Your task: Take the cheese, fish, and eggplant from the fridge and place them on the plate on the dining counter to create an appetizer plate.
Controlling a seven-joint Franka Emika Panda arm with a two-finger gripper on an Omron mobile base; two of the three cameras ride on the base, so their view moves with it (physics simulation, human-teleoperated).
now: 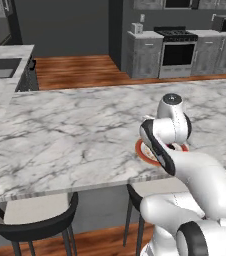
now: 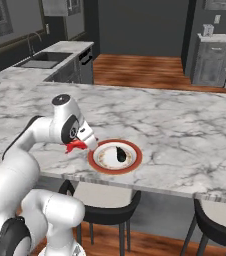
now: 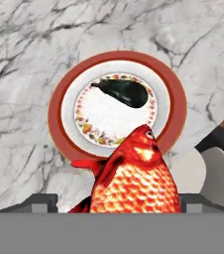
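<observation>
**Fish held just short of the plate**

We saw the plate (image 2: 100,167) sitting close to the near edge of the dining counter (image 2: 185,130), just above one black stool (image 2: 110,210). Beyond it the marble ran bare and wide toward the far side, leaving plenty of open surface around the rim. The eggplant (image 3: 123,93) lay on the plate's white centre, off toward one side, its long axis running across the hand view with the thin stem end pointing left.

Our gripper (image 2: 80,144) hung over the counter just beside the plate's rim, nearer the sink end. It was grasping the fish (image 3: 134,178) between widely spread jaws (the finger tips themselves were mostly hidden behind the scaled body). In the hand view the fish's long axis ran straight away from the hand, head pointing up toward the plate and overlapping its near rim. From the right base view its red tail fin stuck out sideways beneath the hand.
</observation>
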